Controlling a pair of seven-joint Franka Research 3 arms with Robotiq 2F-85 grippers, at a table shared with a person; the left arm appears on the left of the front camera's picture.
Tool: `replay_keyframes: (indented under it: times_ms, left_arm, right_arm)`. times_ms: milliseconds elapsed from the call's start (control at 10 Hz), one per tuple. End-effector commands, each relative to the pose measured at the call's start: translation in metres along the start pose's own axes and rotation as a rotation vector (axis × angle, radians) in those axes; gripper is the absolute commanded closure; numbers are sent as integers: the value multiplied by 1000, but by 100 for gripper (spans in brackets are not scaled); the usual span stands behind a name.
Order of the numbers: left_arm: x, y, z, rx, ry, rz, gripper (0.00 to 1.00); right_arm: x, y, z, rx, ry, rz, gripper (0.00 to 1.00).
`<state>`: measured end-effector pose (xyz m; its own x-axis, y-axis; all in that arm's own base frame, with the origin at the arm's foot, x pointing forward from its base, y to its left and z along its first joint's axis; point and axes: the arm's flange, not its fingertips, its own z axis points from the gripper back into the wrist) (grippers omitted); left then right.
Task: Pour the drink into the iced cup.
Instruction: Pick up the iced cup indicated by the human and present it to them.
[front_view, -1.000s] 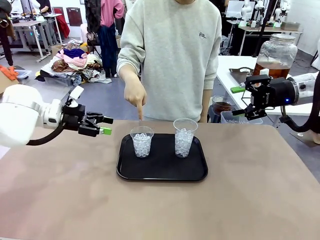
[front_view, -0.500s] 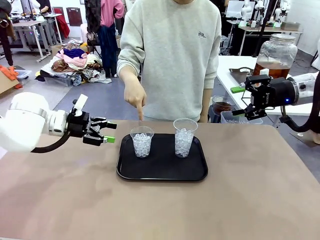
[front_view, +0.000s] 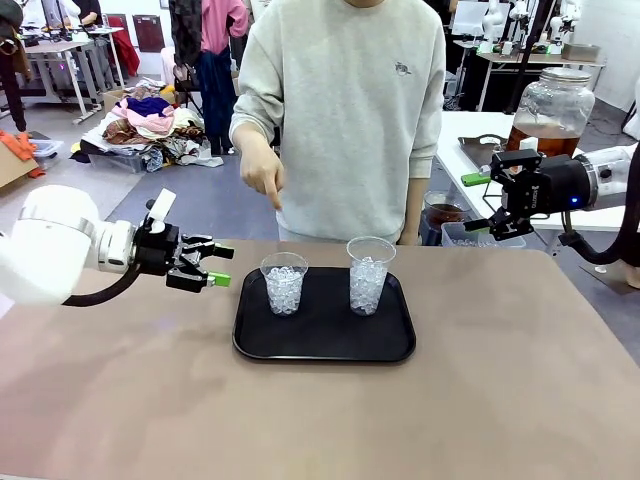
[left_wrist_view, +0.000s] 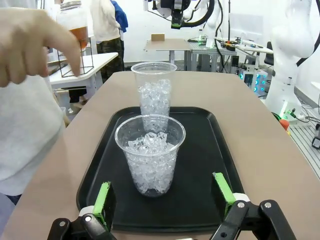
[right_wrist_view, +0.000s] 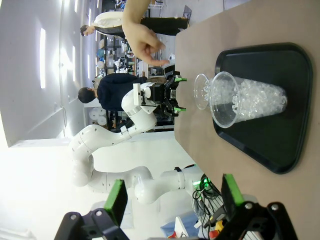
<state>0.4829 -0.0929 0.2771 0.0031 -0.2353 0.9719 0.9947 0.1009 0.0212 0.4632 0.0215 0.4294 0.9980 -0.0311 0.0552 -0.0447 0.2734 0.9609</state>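
L claw (front_view: 212, 266): spread wide, pinching nothing, hanging just left of tray (front_view: 325, 345), aimed at short cup (front_view: 284, 283). Vs 1 s ago: slid in closer to tray & a bit lower; same spot as half a sec ago tbh. On wrist cam, same claw (left_wrist_view: 162, 192) framing short cup (left_wrist_view: 150, 155) between both pads (left_wrist_view: 102, 197), not touching, tall cup (left_wrist_view: 153, 90) right behind it. R claw (front_view: 478, 204): also spread, empty, parked off table's (front_view: 500, 380) right end by side table (front_view: 460, 135), no change. Person's hand (front_view: 262, 175): pulled up since last frame, finger pointing down but well above table now, was nearly tapping it by short cup before. Both cups upright on tray, packed w/ ice (front_view: 367, 285), no liquid in them yet. Amber drink (front_view: 550, 138): sitting in big jar (front_view: 553, 100) on side table behind R claw, well apart from cups.
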Motion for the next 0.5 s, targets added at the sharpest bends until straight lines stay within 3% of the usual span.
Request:
replay_keyframes:
  times_ms: [0,400]
  left_arm:
    - [-1,1,-7,-6,7,5,0]
    - [-9,12,-24,-7,29,9,0]
  right_arm:
    - [0,1,0,3,0,1,0]
    - [0,1,0,3,0,1,0]
